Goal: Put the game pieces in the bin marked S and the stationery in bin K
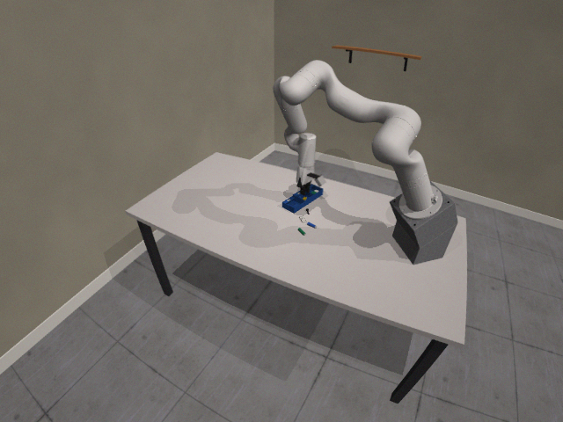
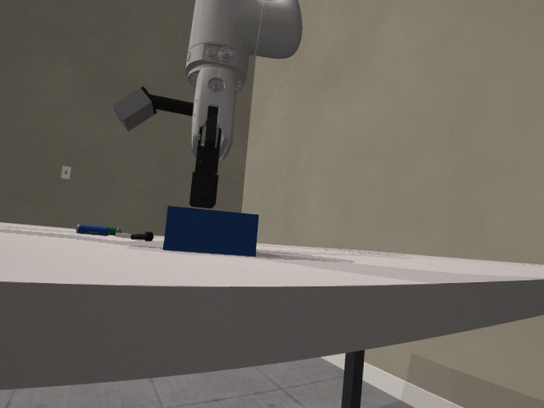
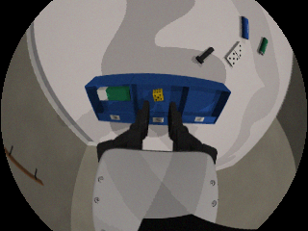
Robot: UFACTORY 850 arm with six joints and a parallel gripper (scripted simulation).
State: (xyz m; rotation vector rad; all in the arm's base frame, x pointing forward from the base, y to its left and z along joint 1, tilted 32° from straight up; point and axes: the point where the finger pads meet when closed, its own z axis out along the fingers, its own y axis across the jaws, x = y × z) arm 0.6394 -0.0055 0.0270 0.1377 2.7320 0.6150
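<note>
Three joined blue bins [image 1: 288, 207] [image 2: 211, 230] [image 3: 154, 77] stand on the table; their small labels are not readable. A yellow die [image 1: 304, 198] [image 3: 158, 95] lies in the middle bin. A green and white eraser-like block [image 3: 117, 93] lies in the left bin in the wrist view; the right one looks empty. A white domino [image 1: 303, 219] [image 2: 123, 235] [image 3: 235, 54] lies on the table. My gripper [image 1: 305, 191] [image 2: 202, 206] [image 3: 159, 109] is partly open and empty, just above the middle bin, its fingertips apart and clear of the die.
A black bolt [image 1: 307, 211] [image 2: 143, 236] [image 3: 205, 55] lies between the bins and the domino. A blue cylinder [image 1: 311, 225] [image 2: 92, 229] [image 3: 244, 28] and a green cylinder [image 1: 301, 231] [image 2: 114, 230] [image 3: 263, 46], both battery-like, lie beyond the domino.
</note>
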